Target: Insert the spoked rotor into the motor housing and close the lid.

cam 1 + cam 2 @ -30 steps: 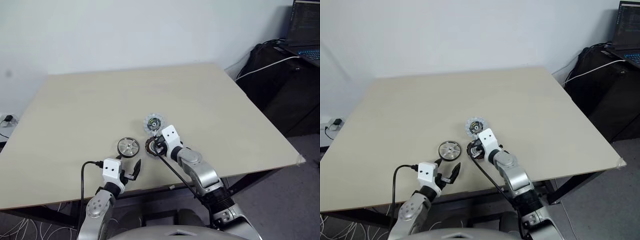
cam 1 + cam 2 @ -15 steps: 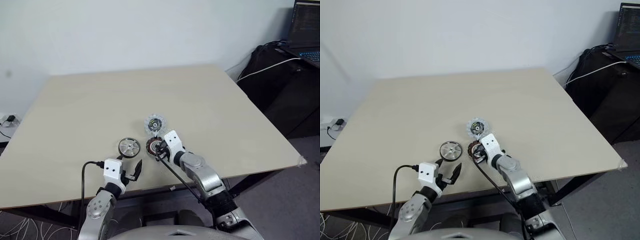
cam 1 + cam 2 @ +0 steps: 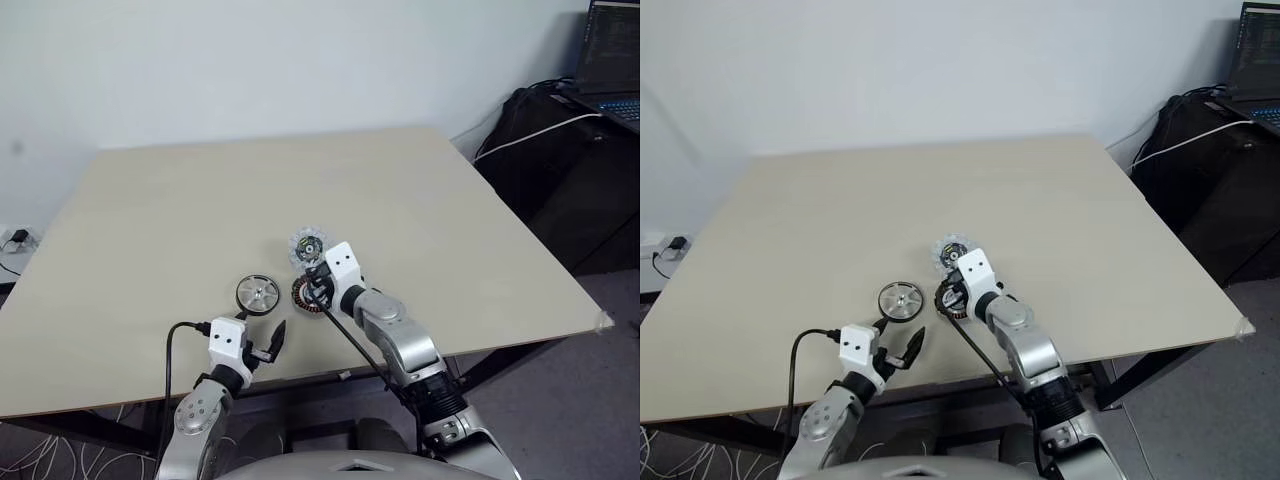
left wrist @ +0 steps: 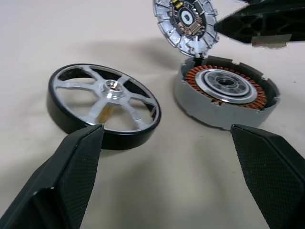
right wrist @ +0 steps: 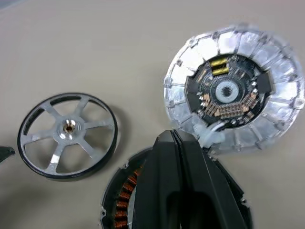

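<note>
Table (image 3: 450, 220) carries all three parts, close together. Right claw (image 5: 178, 143) is pinched fully shut, holding nothing, tips over the housing (image 4: 224, 93), lid (image 5: 236, 102) just past them and tilted, one edge touching the housing wall. Risk: closed tips nudge the lid so it drops onto the housing with nothing inside, or skid the housing. Left claw (image 4: 167, 138) is spread wide and empty; rotor (image 4: 105, 105) sits just ahead of one finger, housing ahead of the other. Risk: closing here catches only the rotor's rim and flips it.

Silver arms, white wrists, black cables
</note>
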{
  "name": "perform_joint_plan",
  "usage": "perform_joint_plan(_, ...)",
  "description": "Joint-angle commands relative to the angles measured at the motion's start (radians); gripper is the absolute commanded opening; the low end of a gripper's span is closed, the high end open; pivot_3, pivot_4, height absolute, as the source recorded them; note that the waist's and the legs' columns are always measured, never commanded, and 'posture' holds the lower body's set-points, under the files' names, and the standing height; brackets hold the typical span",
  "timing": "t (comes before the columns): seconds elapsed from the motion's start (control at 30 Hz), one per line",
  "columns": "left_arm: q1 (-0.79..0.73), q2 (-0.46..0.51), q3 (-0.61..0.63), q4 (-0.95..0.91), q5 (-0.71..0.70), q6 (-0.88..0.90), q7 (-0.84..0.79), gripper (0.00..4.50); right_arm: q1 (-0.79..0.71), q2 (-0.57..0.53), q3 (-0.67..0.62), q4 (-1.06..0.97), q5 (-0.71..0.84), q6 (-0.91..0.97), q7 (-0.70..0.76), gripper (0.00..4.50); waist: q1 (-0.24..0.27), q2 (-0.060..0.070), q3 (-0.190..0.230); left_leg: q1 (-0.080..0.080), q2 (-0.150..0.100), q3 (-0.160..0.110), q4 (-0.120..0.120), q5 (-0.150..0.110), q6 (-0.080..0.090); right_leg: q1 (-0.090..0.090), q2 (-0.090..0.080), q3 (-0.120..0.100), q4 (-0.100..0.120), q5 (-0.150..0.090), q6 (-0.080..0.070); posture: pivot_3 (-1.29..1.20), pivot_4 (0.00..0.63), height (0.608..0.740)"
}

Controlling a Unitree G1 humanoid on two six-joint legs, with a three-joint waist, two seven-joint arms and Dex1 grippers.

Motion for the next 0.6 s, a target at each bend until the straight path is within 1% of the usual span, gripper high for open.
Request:
perform_joint_plan(0.03, -0.005, -0.001, 0.008, 0.004, -0.006, -0.038, -0.007, 4.5, 0.014, -0.019, 0.009, 0.04, -0.017, -0.012, 0.008, 0.02, 0.0, 0.0, 0.0, 0.0, 0.0, 0.0, 0.0, 0.0, 0.0, 0.0, 0.0, 0.0, 0.0, 0.0, 0.0, 0.0, 0.0, 0.74)
perform_joint_plan(0.13, -0.008, -0.002, 0.01, 0.016, -0.007, -0.048, -0.007, 4.5, 0.043, -0.048, 0.019, 0.067, -0.029, 0.019, 0.015, 0.02, -0.001, 0.002, -0.001, 0.0, 0.0, 0.0, 0.0, 0.0, 0.0, 0.0, 0.0, 0.0, 0.0, -0.001, 0.001, 0.0, 0.0, 0.74)
perform_joint_plan(0.23, -0.01, -0.002, 0.01, 0.02, -0.007, -0.052, -0.009, 4.5, 0.071, -0.067, 0.017, 0.024, -0.017, 0.049, 0.029, 0.02, -0.002, 0.001, -0.003, 0.002, 0.001, 0.0, 0.0, 0.0, 0.0, 0.001, 0.0, 0.0, 0.0, -0.002, 0.003, 0.0, 0.0, 0.74)
perform_joint_plan(0.5, -0.019, -0.002, 0.003, 0.0, -0.006, -0.034, -0.009, 4.5, 0.04, -0.024, -0.066, -0.092, 0.043, -0.017, -0.001, 0.02, -0.001, 0.001, -0.002, 0.001, 0.001, 0.0, 0.001, 0.0, -0.001, 0.002, 0.0, 0.0, 0.001, -0.002, 0.003, 0.0, 0.0, 0.74)
perform_joint_plan(0.6, -0.006, -0.018, 0.029, -0.015, -0.036, -0.039, 0.007, 4.5, 0.064, -0.026, -0.084, -0.173, 0.087, -0.031, 0.036, 0.02, -0.002, 0.001, -0.002, 0.0, 0.001, 0.0, 0.001, 0.0, 0.0, 0.0, 0.0, 0.0, 0.001, -0.002, 0.004, 0.0, 0.0, 0.74)
